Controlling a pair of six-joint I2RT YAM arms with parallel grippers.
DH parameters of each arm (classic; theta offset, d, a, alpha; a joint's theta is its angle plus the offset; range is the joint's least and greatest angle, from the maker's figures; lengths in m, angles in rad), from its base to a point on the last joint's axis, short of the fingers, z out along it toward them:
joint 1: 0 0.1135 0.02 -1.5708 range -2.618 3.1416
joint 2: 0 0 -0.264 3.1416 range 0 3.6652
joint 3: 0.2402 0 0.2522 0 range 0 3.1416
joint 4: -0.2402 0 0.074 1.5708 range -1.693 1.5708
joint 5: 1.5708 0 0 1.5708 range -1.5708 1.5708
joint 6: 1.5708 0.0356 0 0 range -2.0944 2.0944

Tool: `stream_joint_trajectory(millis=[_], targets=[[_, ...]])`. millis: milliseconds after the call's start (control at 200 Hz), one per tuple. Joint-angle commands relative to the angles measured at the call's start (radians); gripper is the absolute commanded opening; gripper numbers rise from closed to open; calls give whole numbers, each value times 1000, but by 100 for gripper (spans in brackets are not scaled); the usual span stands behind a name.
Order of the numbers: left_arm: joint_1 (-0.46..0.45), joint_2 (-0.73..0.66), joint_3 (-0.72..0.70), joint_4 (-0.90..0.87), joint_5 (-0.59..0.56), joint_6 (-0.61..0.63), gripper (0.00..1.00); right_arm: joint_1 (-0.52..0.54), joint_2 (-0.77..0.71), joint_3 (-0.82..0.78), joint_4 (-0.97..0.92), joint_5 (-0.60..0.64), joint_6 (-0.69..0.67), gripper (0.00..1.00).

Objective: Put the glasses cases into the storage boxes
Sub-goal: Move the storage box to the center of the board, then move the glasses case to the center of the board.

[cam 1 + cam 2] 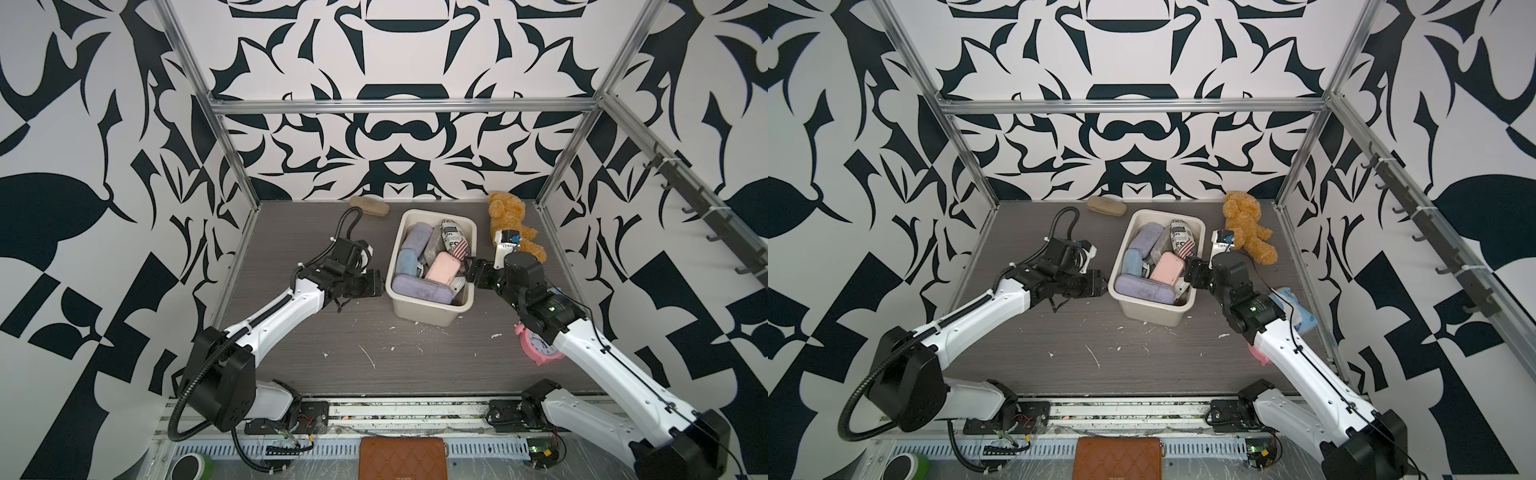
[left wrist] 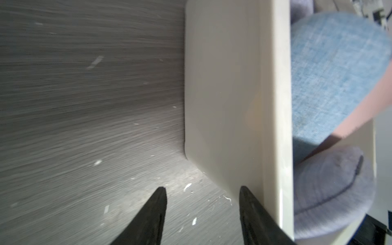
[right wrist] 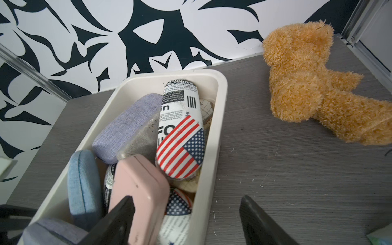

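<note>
My left claw point(image 1: 377, 283) hangs released and empty just beside the left wall of the cream tub point(image 1: 428, 312). My right claw point(image 1: 471, 271), also spread, straddles its right rim by the pink case point(image 1: 442, 268). Beyond, one tan glasses case point(image 1: 370, 206) lies by the far wall point(image 1: 395, 166), long axis left-right, nearer my left arm, bare table point(image 1: 311, 332) between.

Both top views: high above front edge, angled down over whole tabletop point(image 1: 415, 361). Wrist views: close, low, sharing storage box point(image 2: 222, 84).

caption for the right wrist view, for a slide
right fingers spread astride the wall of the cream tub holding glasses cases, teddy bear beside it
</note>
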Motion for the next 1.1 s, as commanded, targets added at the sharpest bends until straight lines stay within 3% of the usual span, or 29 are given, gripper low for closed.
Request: stream_joint_trajectory(millis=[0, 145, 375, 550, 610, 790, 1000, 1095], targets=[[-81, 72, 82, 119, 66, -12, 59, 4, -4, 56, -5, 43, -12, 81], [-67, 98, 123, 88, -32, 5, 63, 3, -13, 73, -30, 33, -13, 81], [115, 116, 178, 70, -83, 6, 70, 4, -20, 90, -60, 28, -35, 81], [239, 298, 356, 131, -120, 6, 88, 4, -4, 92, -46, 27, -37, 83], [274, 400, 442, 156, -90, 4, 100, 4, -1, 93, -41, 28, -40, 85], [381, 704, 692, 284, 29, -47, 99, 3, 3, 94, -28, -42, -45, 87], [507, 899, 796, 559, 226, -149, 99, 2, 11, 77, -22, -64, -73, 87], [539, 923, 806, 584, 193, -150, 99, 2, 25, 66, -17, -51, -75, 87]])
